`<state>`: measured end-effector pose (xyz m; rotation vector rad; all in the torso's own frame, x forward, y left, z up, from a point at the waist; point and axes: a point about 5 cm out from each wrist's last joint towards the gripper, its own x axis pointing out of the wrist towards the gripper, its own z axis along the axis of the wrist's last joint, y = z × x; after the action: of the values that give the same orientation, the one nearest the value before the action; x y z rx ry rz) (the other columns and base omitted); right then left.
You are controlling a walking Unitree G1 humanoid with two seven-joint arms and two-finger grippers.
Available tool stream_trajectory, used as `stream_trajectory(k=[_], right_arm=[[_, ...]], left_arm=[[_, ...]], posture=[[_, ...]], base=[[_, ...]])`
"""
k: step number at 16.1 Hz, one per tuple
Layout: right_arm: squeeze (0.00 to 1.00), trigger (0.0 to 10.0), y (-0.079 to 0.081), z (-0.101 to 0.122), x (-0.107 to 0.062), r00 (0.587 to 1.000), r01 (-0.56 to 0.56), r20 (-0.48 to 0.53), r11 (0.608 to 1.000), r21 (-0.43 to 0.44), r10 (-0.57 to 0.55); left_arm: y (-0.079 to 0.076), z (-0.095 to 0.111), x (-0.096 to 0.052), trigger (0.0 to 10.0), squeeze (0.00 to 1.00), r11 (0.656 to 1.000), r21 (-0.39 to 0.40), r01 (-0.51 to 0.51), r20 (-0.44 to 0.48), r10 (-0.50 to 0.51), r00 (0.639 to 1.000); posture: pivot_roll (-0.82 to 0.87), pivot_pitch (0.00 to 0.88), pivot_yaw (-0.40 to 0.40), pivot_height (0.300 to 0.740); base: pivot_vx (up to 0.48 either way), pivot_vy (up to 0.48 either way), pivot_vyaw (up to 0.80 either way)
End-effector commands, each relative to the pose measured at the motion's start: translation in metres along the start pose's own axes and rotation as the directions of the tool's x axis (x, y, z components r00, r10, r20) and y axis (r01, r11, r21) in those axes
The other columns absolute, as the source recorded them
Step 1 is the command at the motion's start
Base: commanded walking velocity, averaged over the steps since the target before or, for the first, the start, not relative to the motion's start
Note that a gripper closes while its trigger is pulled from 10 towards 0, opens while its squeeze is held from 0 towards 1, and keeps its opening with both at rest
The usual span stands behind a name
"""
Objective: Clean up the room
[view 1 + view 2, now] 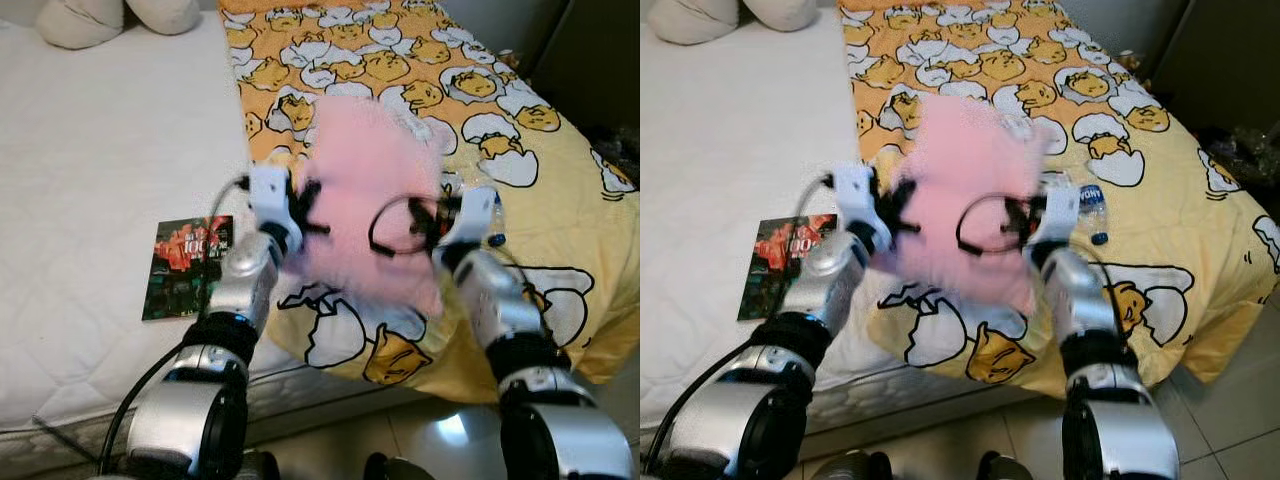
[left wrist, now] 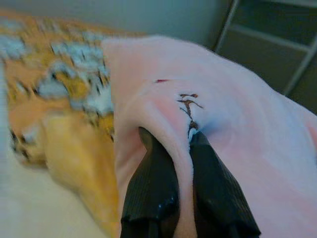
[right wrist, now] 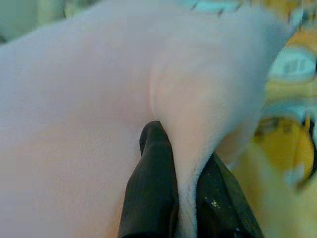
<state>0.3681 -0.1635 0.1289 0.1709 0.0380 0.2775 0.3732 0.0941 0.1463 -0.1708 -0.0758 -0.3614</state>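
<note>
Pink cloth (image 1: 375, 190): both grippers, left (image 2: 185, 148) and right (image 3: 183, 163), fingers clamped on thin folds over bed (image 1: 110, 150). Risk: fold slips, cloth drops.

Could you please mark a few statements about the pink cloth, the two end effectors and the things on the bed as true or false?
1. Both end effectors grip the pink cloth. True: the left end effector and the right end effector each pinch a fold of it.
2. The pink cloth lies flat on the floor. False: it is held up over the yellow patterned blanket.
3. A magazine lies on the white mattress. True.
4. The plastic bottle stands on the white mattress. False: it lies on the yellow patterned blanket, beside the right arm.
5. Pillows sit at the far end of the mattress. True.
</note>
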Motion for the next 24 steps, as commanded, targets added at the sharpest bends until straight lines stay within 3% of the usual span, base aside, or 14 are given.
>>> stream_trajectory(k=[1,4,7,13,18,24], right_arm=[[0.00,0.0,-0.022,0.020,-0.006,0.992,0.096,0.086,0.994,-0.048,-0.092],[0.00,0.0,-0.023,0.015,-0.010,0.990,0.113,0.091,0.993,-0.043,-0.109],[0.00,0.0,-0.015,0.001,-0.013,0.994,0.097,0.064,0.994,-0.055,-0.093],[0.00,0.0,-0.012,-0.008,-0.014,0.997,0.074,0.034,0.995,-0.060,-0.072],[0.00,0.0,-0.006,-0.016,-0.014,0.999,0.034,0.003,0.997,-0.064,-0.034],[0.00,0.0,0.000,-0.015,-0.010,1.000,0.003,0.002,0.997,-0.080,-0.003]], left_arm=[[0.025,0.027,-0.006,0.0,0.00,0.990,0.040,-0.133,0.128,0.126,0.984],[0.033,0.028,-0.019,0.0,0.00,0.975,0.035,-0.219,0.146,0.211,0.966],[0.024,0.018,-0.023,0.0,0.00,0.976,0.076,-0.202,0.110,0.193,0.975],[0.017,0.003,-0.026,0.0,0.00,0.972,0.164,-0.167,0.042,0.162,0.986],[0.029,-0.009,-0.031,0.0,0.00,0.959,0.163,-0.233,-0.025,0.240,0.970],[0.030,-0.009,-0.030,0.0,0.00,0.955,0.156,-0.254,-0.029,0.261,0.965]], posture=[[0.01,0.000,-0.031,0.740],[0.00,0.000,-0.013,0.740],[-0.01,0.000,-0.001,0.740],[-0.01,0.000,-0.003,0.740],[0.00,0.000,-0.014,0.740],[0.02,0.000,-0.032,0.740]], base=[[0.000,0.000,0.00],[0.000,0.000,0.65],[0.000,0.000,0.63],[0.000,0.000,0.55],[0.000,0.432,0.19],[0.000,0.474,0.36]])
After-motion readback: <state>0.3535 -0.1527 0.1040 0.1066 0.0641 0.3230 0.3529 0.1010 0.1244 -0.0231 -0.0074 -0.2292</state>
